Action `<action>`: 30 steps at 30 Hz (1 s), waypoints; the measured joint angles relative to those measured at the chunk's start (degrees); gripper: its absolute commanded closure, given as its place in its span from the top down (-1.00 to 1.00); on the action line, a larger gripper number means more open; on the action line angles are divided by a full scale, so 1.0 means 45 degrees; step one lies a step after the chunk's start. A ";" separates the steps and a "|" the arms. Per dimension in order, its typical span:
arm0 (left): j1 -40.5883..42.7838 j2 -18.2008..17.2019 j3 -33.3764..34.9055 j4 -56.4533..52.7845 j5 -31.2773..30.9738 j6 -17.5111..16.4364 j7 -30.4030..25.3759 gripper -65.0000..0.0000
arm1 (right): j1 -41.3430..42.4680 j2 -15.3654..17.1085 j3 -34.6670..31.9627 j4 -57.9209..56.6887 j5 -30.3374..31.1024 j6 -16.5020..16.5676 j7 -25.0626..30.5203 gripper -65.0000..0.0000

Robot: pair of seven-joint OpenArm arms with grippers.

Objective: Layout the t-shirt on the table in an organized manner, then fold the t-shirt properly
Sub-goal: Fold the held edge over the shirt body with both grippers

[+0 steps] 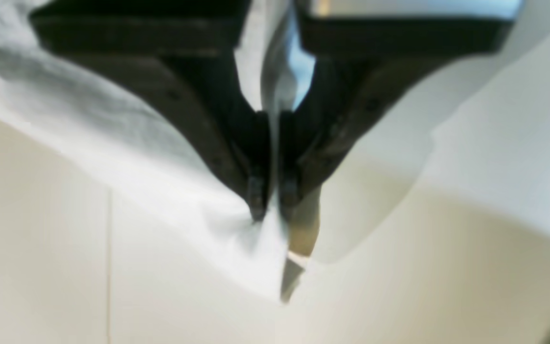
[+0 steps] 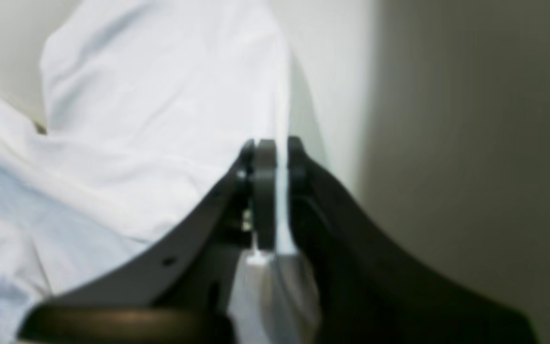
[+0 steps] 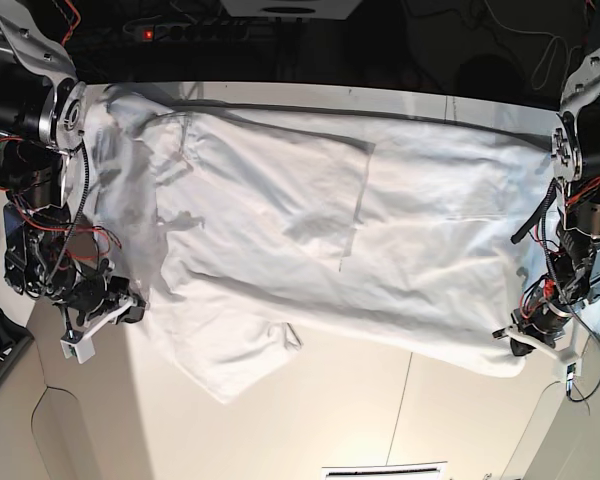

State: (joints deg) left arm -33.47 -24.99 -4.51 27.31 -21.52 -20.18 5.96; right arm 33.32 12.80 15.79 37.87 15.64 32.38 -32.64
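Layout was only partly done: my left gripper (image 1: 271, 203) and right gripper (image 2: 271, 157) each sat pinched on opposite edges of the t-shirt (image 3: 310, 230), which lay spread but wrinkled across the bench (image 3: 310, 430), with folding not yet begun.

Blurred t-shirt (image 1: 112, 124) around left tool (image 1: 273, 203)

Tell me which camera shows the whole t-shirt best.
The base view: the t-shirt lies spread across the table, edge to edge. Each wrist view shows only a blurred pinch of cloth: in the left gripper and in the right gripper.
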 measured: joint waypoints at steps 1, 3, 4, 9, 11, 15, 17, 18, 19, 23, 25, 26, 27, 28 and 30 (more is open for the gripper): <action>0.0160 -0.0083 0.0000 0.0170 -0.0034 -0.0015 0.0000 -1.00 | 0.0000 0.0000 -0.0005 0.0301 0.0180 0.0005 -0.0330 -1.00; 0.0578 -0.0160 0.0000 0.0457 -0.0393 -0.0437 -0.0005 -1.00 | -0.0117 -0.0024 -0.0005 0.0952 0.0767 -0.0005 -0.0792 -1.00; 0.0797 -0.0165 0.0005 0.0593 -0.0636 -0.0729 0.0005 -1.00 | -0.0262 -0.0024 -0.0005 0.1336 0.1005 0.0005 -0.1020 -1.00; 0.1875 -0.0141 0.0015 0.1671 -0.1277 -0.1681 0.0005 -1.00 | -0.1248 -0.0029 -0.0005 0.3128 0.1671 0.0015 -0.1957 -1.00; 0.2268 -0.0160 0.0015 0.2283 -0.1379 -0.1919 0.0010 -1.00 | -0.1744 -0.0024 -0.0005 0.3895 0.1855 0.0005 -0.2288 -1.00; 0.3041 -0.0151 -0.0068 0.3691 -0.1443 -0.1972 0.0199 -1.00 | -0.2837 -0.0024 -0.0005 0.5416 0.1865 0.0005 -0.2662 -1.00; 0.3405 -0.0131 -0.0316 0.4376 -0.1413 -0.2006 0.0408 -1.00 | -0.3317 -0.0029 -0.0005 0.6130 0.1841 0.0005 -0.2773 -1.00; 0.3580 -0.0121 -0.0525 0.4663 -0.1443 -0.2016 0.0408 -1.00 | -0.3521 -0.0024 -0.0005 0.6441 0.1860 0.0039 -0.2841 -1.00; 0.3745 -0.0117 -0.0748 0.4896 -0.1438 -0.2016 0.0423 -1.00 | -0.3716 -0.0029 -0.0005 0.6776 0.1846 0.0015 -0.2977 -1.00; 0.4503 -0.0126 -0.1792 0.5663 -0.1443 -0.2016 0.0505 -1.00 | -0.4381 -0.0024 -0.0005 0.7825 0.1899 0.0049 -0.3385 -1.00; 0.4818 -0.0126 -0.2268 0.5858 -0.1428 -0.2021 0.0743 -1.00 | -0.4736 -0.0019 -0.0010 0.8204 0.1889 0.0049 -0.3381 -1.00; 0.4974 -0.0121 -0.2477 0.5950 -0.1452 -0.2021 0.0763 -1.00 | -0.4915 -0.0019 -0.0010 0.8374 0.1885 0.0049 -0.3395 -1.00; 0.5129 -0.0126 -0.2667 0.6042 -0.1452 -0.2079 0.0777 -1.00 | -0.5071 -0.0024 -0.0005 0.8553 0.1889 0.0049 -0.3453 -1.00; 0.5265 -0.0126 -0.2837 0.6125 -0.1438 -0.2249 0.0811 -1.00 | -0.5236 -0.0019 0.0000 0.8748 0.1860 0.0049 -0.3502 -1.00; 0.5547 -0.0126 -0.3196 0.6271 -0.1452 -0.2725 0.0942 -1.00 | -0.5552 -0.0005 0.0024 0.9175 0.1914 0.0049 -0.3633 -1.00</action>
State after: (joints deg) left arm -8.51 -25.56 -18.90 55.53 -28.05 -32.45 10.20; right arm 8.34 12.78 15.90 79.15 24.25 32.60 -48.99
